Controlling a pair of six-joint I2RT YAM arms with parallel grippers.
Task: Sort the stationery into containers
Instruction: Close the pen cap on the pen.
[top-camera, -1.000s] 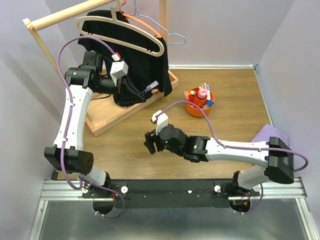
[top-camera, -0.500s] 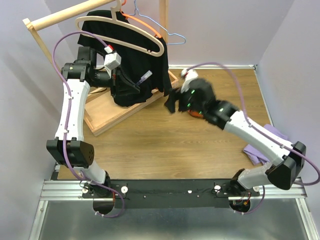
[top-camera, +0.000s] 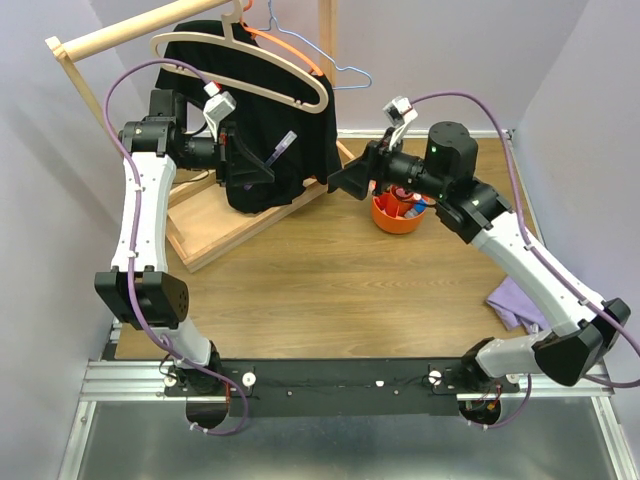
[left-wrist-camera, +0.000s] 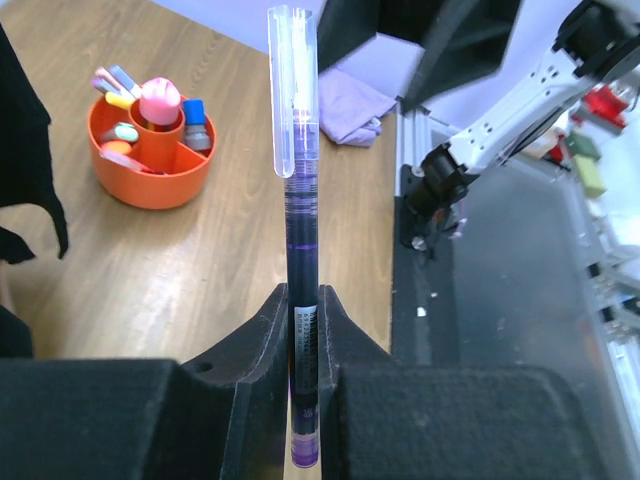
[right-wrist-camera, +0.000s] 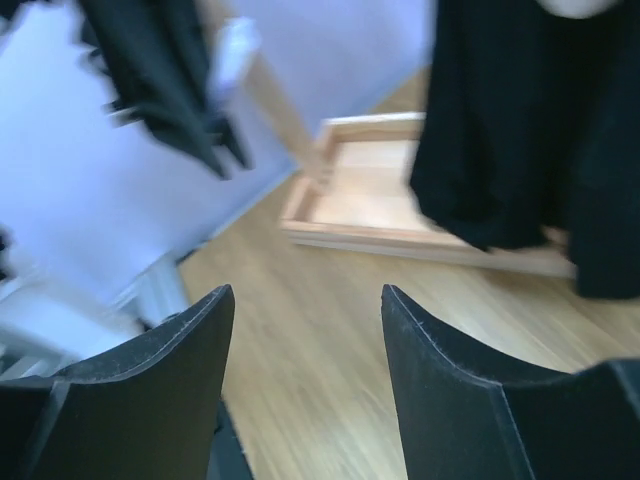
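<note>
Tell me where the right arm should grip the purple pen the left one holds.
Probably the bare barrel between the clear cap and the left gripper, whose jaws pinch the purple pen at its tail. That stretch sticks out straight and free, so bring the right gripper, jaws open, in sideways across it.

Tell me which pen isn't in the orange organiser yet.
The purple pen with the clear cap. It is clamped at a slant in the left fingers, off the table; the other pens in view stand in the orange organiser.
</note>
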